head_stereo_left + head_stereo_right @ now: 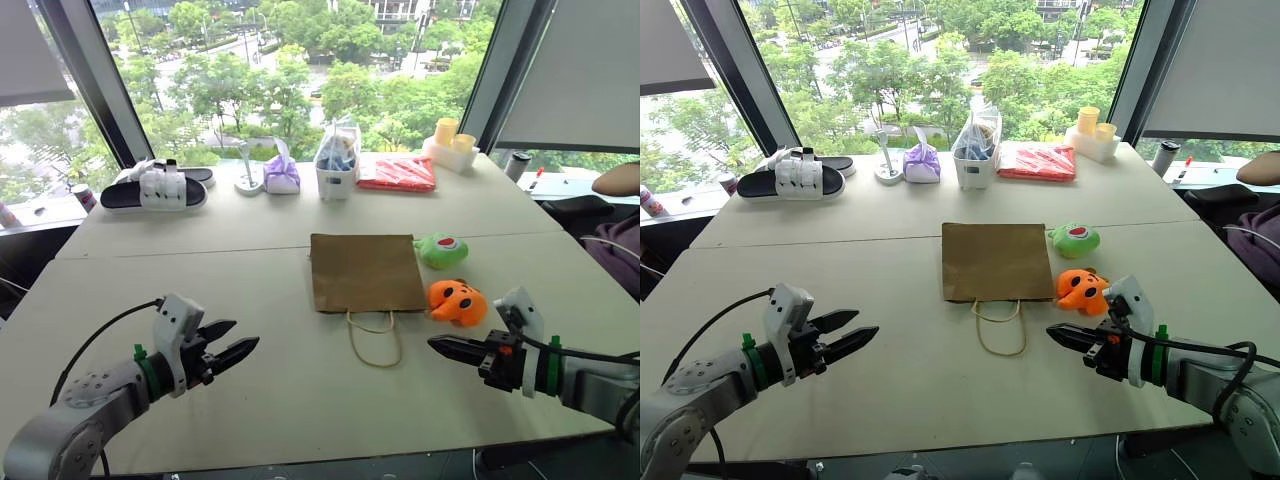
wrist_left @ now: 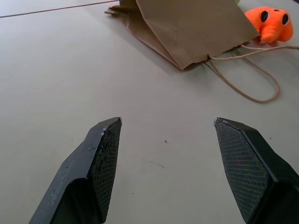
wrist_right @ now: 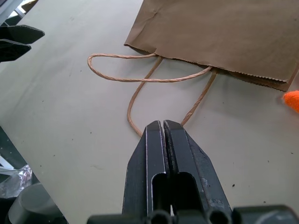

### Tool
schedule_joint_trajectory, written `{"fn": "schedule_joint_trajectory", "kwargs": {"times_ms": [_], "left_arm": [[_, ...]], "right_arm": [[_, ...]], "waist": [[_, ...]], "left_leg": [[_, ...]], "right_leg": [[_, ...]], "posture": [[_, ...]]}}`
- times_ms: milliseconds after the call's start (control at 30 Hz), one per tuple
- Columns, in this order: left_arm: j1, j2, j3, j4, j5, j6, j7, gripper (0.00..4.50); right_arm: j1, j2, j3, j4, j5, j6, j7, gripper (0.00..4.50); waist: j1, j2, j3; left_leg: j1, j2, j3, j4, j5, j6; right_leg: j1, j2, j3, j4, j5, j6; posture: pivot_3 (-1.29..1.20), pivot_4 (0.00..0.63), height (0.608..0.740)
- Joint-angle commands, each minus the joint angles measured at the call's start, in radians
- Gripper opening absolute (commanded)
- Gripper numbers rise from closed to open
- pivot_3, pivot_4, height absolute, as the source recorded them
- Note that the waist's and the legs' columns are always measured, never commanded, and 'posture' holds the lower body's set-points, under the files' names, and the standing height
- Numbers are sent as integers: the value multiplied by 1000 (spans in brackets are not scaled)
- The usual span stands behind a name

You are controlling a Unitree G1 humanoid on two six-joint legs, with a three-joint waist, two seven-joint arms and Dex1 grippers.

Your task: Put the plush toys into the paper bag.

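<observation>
The brown paper bag (image 1: 365, 271) lies flat in the middle of the table, its twine handles (image 1: 374, 340) trailing toward me. The orange plush toy (image 1: 457, 301) rests just right of the bag's mouth; the green plush toy (image 1: 441, 249) with a red-and-white patch sits beyond it, beside the bag's right edge. My left gripper (image 1: 243, 338) hovers open over bare table at the near left, pointing toward the bag. My right gripper (image 1: 433, 343) is shut on nothing, low at the near right, just in front of the orange toy and right of the handles.
Along the far edge by the window stand black-and-white sandals (image 1: 155, 188), a purple cloth pouch (image 1: 281, 174), a white bin with a clear plastic bag (image 1: 337, 160), a red packet (image 1: 397, 172) and yellow cups (image 1: 451, 143). A person's arm (image 1: 615, 180) shows at the far right.
</observation>
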Motion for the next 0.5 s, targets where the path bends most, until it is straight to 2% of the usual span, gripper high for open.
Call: {"fn": "schedule_joint_trajectory", "kwargs": {"times_ms": [33, 167, 267, 400, 500], "left_arm": [[-11, 18, 2, -7, 18, -30, -15, 3217], [-12, 39, 4, 2, 36, -43, -41, 3217], [-15, 125, -25, 19, 99, -107, -138, 3217], [-229, 209, -165, 121, 174, -216, -317, 3217], [-372, 170, -301, 208, 242, -296, -404, 3217]], "right_arm": [[-14, 2, -8, -12, 4, -16, 3, 0], [-15, 6, -5, -13, 4, -14, -1, 0], [-9, 17, -5, -24, 28, 0, -5, 0], [-34, 23, -26, 27, 54, 16, 0, 0], [-40, 20, -36, 36, 62, 24, -8, 0]], "waist": [[0, 0, 0], [0, 0, 0], [0, 0, 0], [12, 0, 0], [20, 1, 0]], "left_leg": [[0, 0, 0, 0, 0, 0], [0, 0, 0, 0, 0, 0], [0, 0, 0, 0, 0, 0], [-1, 0, 0, 1, 0, 0], [-1, 0, 2, 2, 0, 0]], "right_leg": [[0, 0, 0, 0, 0, 0], [0, 0, 0, 0, 0, 0], [0, 0, 0, 0, 0, 0], [0, 0, -1, 0, 0, -1], [0, 0, -1, -1, 1, -2]], "posture": [[0, 150, 740], [0, 150, 740], [0, 150, 740], [0, 150, 740], [0, 150, 740]]}}
